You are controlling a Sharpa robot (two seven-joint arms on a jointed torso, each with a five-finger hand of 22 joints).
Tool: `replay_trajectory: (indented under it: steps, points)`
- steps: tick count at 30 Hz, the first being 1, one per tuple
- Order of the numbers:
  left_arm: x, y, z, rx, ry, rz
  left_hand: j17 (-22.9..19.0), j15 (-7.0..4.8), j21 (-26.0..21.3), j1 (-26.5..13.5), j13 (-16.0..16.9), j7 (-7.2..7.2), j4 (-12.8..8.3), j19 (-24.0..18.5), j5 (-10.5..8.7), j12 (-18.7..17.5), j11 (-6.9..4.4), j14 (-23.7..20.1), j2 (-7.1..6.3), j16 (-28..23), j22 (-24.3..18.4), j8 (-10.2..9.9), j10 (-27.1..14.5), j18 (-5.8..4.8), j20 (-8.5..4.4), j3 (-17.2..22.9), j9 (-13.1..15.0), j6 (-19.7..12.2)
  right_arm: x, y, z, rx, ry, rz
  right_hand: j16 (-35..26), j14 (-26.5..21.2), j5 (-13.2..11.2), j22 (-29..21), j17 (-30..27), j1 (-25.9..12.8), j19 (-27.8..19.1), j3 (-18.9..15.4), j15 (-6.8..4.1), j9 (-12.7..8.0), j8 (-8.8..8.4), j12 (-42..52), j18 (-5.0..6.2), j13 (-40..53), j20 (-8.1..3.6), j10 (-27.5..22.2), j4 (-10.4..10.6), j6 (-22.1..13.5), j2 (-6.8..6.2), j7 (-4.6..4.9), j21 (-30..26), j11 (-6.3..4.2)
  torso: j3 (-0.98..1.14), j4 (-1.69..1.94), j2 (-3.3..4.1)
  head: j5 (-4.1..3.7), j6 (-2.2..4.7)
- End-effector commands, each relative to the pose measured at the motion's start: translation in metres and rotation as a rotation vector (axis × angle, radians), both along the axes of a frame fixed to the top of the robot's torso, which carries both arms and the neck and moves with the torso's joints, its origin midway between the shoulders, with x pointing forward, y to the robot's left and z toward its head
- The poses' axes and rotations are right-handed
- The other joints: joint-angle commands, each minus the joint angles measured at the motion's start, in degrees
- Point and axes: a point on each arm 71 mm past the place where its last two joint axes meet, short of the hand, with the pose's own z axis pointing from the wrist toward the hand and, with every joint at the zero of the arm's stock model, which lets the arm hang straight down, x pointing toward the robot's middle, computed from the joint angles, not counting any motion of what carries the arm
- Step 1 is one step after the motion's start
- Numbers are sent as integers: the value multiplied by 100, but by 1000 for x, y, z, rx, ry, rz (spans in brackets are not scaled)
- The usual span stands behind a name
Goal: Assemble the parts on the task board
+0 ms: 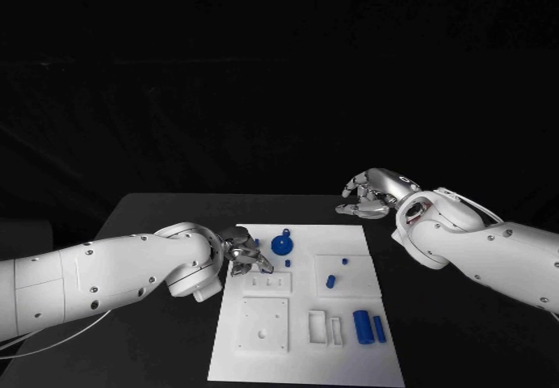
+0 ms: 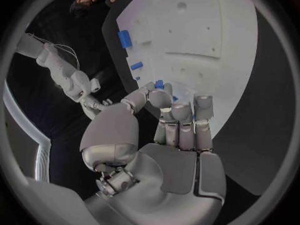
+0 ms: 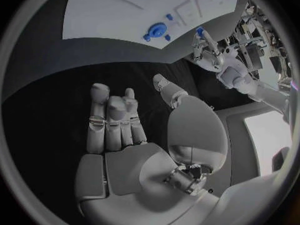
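Table [image 1: 152, 212] of black colour carries the white task board [image 1: 350, 356], which lies in the middle and reaches toward the near edge. The left arm [image 1: 105, 279] comes over the table from the left side, and the right arm [image 1: 489, 246] comes from the right side.

On the board, two blue cylinders [image 1: 363, 326] lie side by side near the right front corner, the thicker one on the left, and they seem to be almost touching. Farther back, a round blue part [image 1: 282, 243] with a small knob on top stands near the middle of the far part of the board. A short blue peg [image 1: 331, 281] sits on the raised right plate, and a very small blue pin [image 1: 345, 261] is behind it.

The left hand [image 1: 245, 256] is over the left part of the board, just beside the round blue part. In the left wrist view its thumb and fingertips [image 2: 161, 96] are pressed together around a small blue piece [image 2: 159, 84], so this hand is pinching it.

The right hand [image 1: 375, 194] is above the bare table behind the right far corner of the board, well apart from the parts. Its fingers [image 3: 112, 117] are curled inward and nothing is inside them.
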Motion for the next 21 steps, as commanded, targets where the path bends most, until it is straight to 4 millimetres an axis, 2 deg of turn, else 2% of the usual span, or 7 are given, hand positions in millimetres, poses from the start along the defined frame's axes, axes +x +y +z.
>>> replay_trajectory:
  steps: [1,10,12,14,17,19,21]
  points:
    - [0,-2,0,42,-47,-8,-18,-346,40,-22,20,-573,-29,34,138,69,-146,143,65,50,-18,65,-114,83,-802,25,2071,768,1,1,3,40,2,7,-35,-43,40,1,-10,48,-38,-9,-9,-8,-23,-27,163,-12,5,-43,44,-15,-8,22,-36,-14,8,3,-18,-11,-45]
    - [2,-8,-10,73,-56,-19,-63,-360,131,-111,57,-598,-56,45,309,227,-171,174,109,166,-65,69,-123,112,-801,26,2198,858,1,3,4,43,-1,9,-46,-50,53,3,-13,52,-48,-16,-7,-9,-22,-31,163,-24,6,-51,57,-12,-8,23,-46,-12,5,10,-6,4,-103]
    - [1,-9,-13,78,-52,-24,-81,-365,161,-145,63,-609,-86,57,454,276,-179,180,125,202,-75,67,-132,120,-798,26,2235,890,1,3,4,43,-1,8,-49,-51,62,3,-14,55,-51,-18,-6,-9,-23,-32,163,-28,6,-53,61,-12,-8,23,-48,-12,2,7,-2,8,-104]
    - [2,-11,-16,83,-55,-27,-92,-367,131,-200,71,-625,-135,73,729,333,-186,191,145,252,-97,82,-132,114,-779,43,2280,934,1,3,5,43,0,8,-52,-52,70,4,-15,56,-53,-20,-6,-10,-23,-33,163,-31,6,-55,64,-13,-8,24,-50,-12,0,2,3,9,-113]
    - [3,-12,-20,87,-49,-28,-119,-370,114,-292,68,-633,-221,113,1011,407,-201,197,193,309,-107,87,-142,115,-770,58,2338,969,1,3,5,44,-1,8,-56,-54,82,6,-15,57,-57,-25,-5,-11,-24,-34,163,-36,6,-59,69,-14,-10,24,-53,-11,-3,2,-2,0,-137]
    - [3,-12,-22,89,-43,-32,-128,-371,112,-340,69,-641,-259,126,1143,441,-208,204,220,336,-107,95,-141,117,-768,60,2359,988,1,3,5,44,-1,8,-59,-56,95,7,-16,58,-60,-28,-5,-11,-25,-34,163,-39,6,-61,74,-14,-9,25,-56,-10,-2,1,-1,0,-144]
    - [4,-13,-24,90,-41,-31,-128,-371,112,-340,69,-641,-259,126,1143,441,-208,204,220,336,-107,95,-141,117,-768,60,2359,988,1,3,5,44,-1,9,-59,-56,95,7,-16,58,-60,-28,-5,-11,-25,-34,163,-39,6,-61,74,-14,-9,25,-56,-10,0,-4,3,-3,-159]
